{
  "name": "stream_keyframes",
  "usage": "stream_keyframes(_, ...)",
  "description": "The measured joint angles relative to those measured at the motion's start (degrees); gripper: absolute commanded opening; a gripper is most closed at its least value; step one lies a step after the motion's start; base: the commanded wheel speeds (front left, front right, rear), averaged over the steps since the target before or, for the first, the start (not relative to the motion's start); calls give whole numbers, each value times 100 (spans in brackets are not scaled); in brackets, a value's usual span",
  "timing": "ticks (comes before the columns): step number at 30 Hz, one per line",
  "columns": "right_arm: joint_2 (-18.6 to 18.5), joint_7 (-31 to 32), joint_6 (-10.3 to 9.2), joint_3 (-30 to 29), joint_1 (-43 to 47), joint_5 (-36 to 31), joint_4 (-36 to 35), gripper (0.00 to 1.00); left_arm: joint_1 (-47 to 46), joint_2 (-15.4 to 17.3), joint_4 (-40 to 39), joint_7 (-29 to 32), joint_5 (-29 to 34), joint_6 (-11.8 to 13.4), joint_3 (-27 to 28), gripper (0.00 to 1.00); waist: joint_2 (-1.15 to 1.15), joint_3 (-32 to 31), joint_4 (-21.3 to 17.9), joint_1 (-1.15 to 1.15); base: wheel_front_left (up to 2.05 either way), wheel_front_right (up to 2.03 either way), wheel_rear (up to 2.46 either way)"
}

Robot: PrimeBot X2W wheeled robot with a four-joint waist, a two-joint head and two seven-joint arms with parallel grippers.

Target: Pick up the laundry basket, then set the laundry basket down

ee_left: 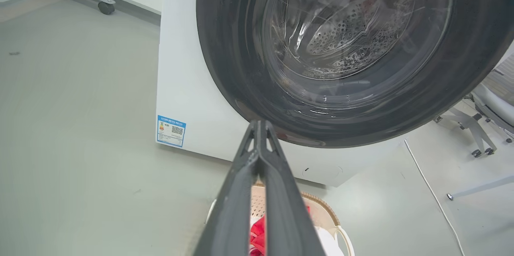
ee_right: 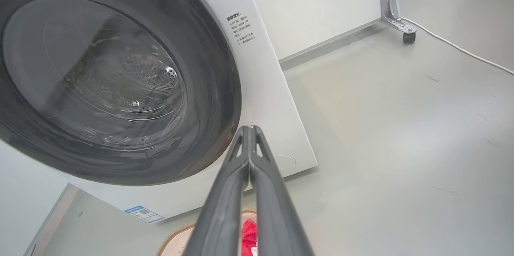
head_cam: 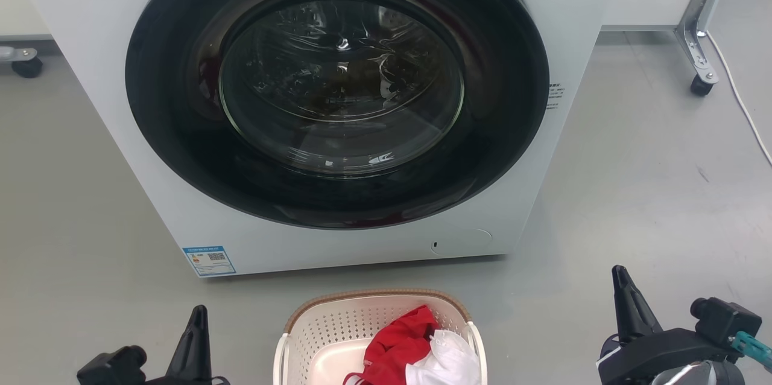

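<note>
– Cream plastic laundry basket [head_cam: 329,332] sits on the floor [head_cam: 633,192] before the washer [head_cam: 90,41], its near half cut off.
– And the left claw [ee_left: 260,124] and right claw [ee_right: 249,128]?
– Both pinched closed, empty, flanking it.

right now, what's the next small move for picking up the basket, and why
Probably open both claws. The left claw and right claw sit shut, tips together, either side of the laundry basket on the floor, touching nothing; its white loop handles can't be gripped with shut claws.
</note>
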Motion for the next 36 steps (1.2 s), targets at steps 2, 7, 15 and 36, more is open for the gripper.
stream_keyframes(2, 23, 47, 38, -57, 0, 156, 11, 0, -7, -9, 24, 26, -113, -24, 41, 0, 0, -4, 1, 0, 0, 0, 0)
stream_keyframes(7, 70, 151, 100, -207, 0, 517, 31, 0, -43, -42, 81, 120, -495, -80, 114, 0, 0, -15, 3, 0, 0, 0, 0)
stream_keyframes(15, 167, 330, 208, -445, -1, 1088, 76, 0, -126, -89, 169, 255, -1148, -226, 255, 0, 0, -32, 5, 0, 0, 0, 0)
stream_keyframes(36, 403, 737, 522, -1062, -1, 2596, 157, 0, -343, -215, 398, 581, -2711, -532, 603, 0, 0, -76, 12, 0, 0, 0, 0)
